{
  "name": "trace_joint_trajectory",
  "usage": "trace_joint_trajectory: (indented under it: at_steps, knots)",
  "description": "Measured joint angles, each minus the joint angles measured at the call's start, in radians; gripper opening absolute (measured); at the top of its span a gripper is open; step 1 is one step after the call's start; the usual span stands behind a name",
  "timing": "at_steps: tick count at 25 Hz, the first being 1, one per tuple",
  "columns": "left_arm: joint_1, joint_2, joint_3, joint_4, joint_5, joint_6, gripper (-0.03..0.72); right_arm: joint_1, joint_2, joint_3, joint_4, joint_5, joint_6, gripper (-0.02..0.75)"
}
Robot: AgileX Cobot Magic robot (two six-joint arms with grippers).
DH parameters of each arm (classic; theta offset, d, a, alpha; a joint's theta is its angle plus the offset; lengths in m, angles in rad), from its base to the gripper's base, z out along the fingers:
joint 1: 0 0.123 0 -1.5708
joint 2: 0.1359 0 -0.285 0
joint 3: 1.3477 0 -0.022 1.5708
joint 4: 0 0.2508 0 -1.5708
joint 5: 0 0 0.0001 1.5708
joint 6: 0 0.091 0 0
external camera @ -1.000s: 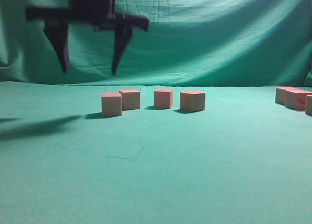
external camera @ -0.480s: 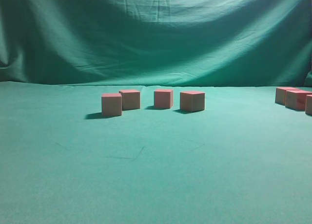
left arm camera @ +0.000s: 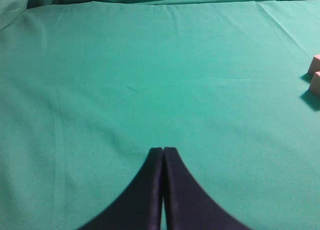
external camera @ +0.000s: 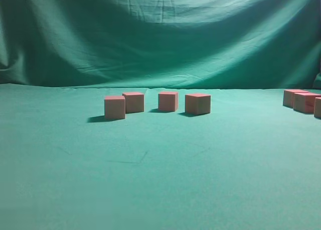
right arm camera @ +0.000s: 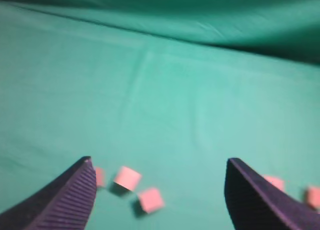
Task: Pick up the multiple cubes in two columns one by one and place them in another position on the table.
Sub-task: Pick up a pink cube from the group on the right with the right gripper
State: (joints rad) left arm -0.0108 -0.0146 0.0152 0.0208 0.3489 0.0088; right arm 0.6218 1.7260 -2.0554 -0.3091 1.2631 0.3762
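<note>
Here, in the exterior view, four cubes in a loose row on the green tabletop, mid-distance and left of centre: the leftmost nearest, the next just behind it to the right, then two more spaced apart further right. Three more cubes bunched at the far right edge, one cut off by the frame. Wrinkled green backdrop behind. No arm anywhere in this view.

Only in the wrist views, the grippers. Left gripper low over bare cloth, dark fingers pressed together tip to tip, nothing between them; two cubes clipped at that view's right edge, well apart from it.

Right gripper high, tilted down at the tabletop, ribbed fingers spread wide and empty; blurred cubes far below between them, more beside the right finger.
</note>
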Motion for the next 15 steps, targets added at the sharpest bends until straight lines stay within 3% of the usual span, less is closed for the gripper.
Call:
trace_joint_trajectory:
  at_steps: [8, 15]
  knots:
    - [0.000, 0.000, 0.000, 0.000, 0.000, 0.000, 0.000, -0.259, -0.121, 0.494, -0.002, -0.006, 0.014, 0.517]
    - [0.000, 0.000, 0.000, 0.000, 0.000, 0.000, 0.000, -0.367, -0.121, 0.761, 0.061, -0.145, -0.009, 0.517]
